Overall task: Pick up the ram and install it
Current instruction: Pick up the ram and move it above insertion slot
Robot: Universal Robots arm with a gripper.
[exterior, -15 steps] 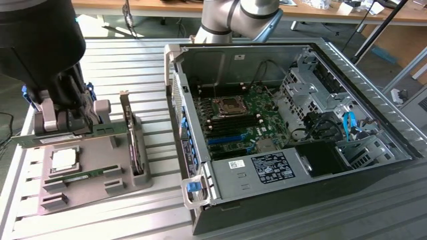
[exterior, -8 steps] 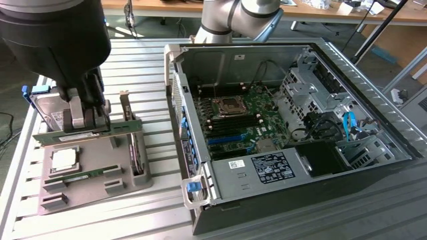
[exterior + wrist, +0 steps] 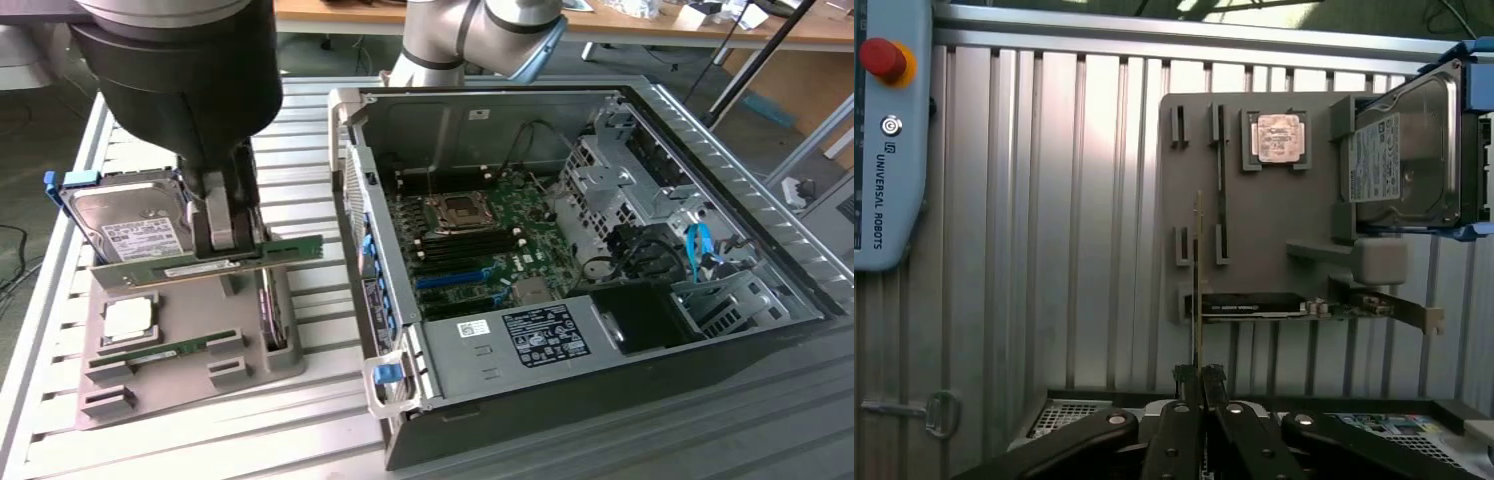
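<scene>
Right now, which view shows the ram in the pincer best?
The exterior view: the ram shows its long green side, clamped by the pincer above the grey tray. The wrist view shows the ram edge-on, a thin line.

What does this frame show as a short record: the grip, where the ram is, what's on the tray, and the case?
gripper: fingers shut on the ram
ram position: held roughly level above the grey tray, clear of it, outside the computer case
on tray: second memory stick, processor chip, hard drive, expansion card
case: side open, motherboard exposed
install: not done
</scene>
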